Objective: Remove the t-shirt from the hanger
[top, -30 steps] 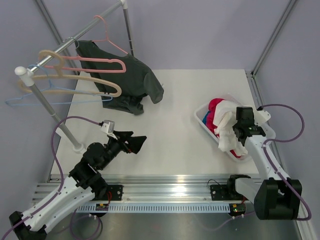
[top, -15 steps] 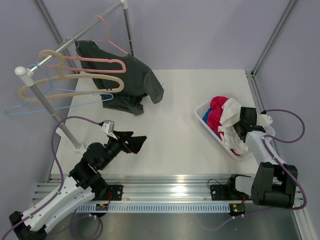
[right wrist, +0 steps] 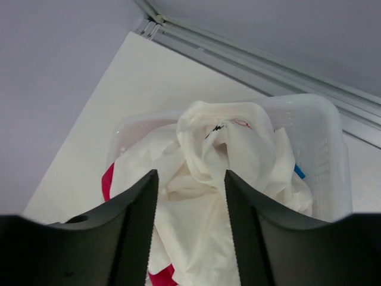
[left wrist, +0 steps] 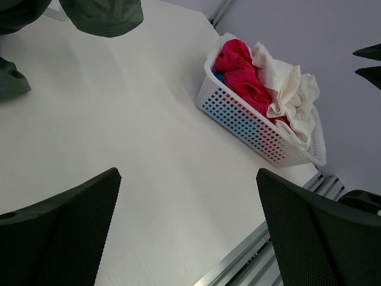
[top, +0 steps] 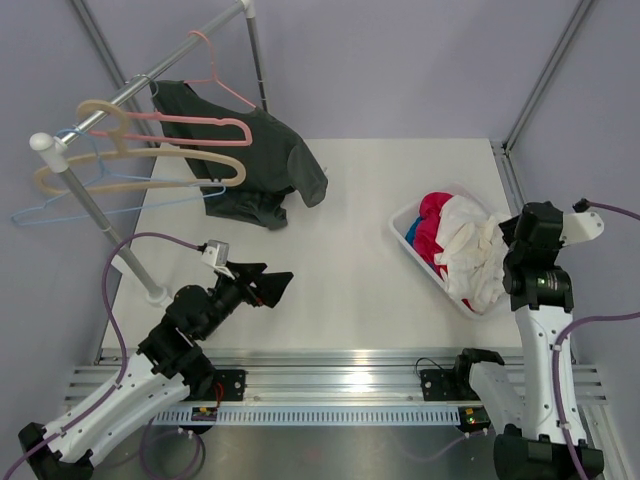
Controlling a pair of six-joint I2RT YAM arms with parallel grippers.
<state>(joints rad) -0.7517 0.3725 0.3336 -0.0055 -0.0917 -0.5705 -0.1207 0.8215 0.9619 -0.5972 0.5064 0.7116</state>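
Note:
The white t-shirt lies crumpled in a white basket at the right of the table, off any hanger. It also shows in the left wrist view as the t-shirt and in the right wrist view as the t-shirt. The salmon-pink hanger hangs bare on the rail. My right gripper hovers over the basket, open, its jaws apart above the cloth without pinching it. My left gripper stands wide open over bare table.
A magenta cloth lies in the basket under the shirt. A dark grey t-shirt hangs from the rail at the back left. A beige wooden hanger, a thin pink wire hanger and a blue wire hanger hang there too.
My right gripper opened and let go of the white t-shirt, which settled into the basket. It then pulled back to the right. The left arm stayed still.

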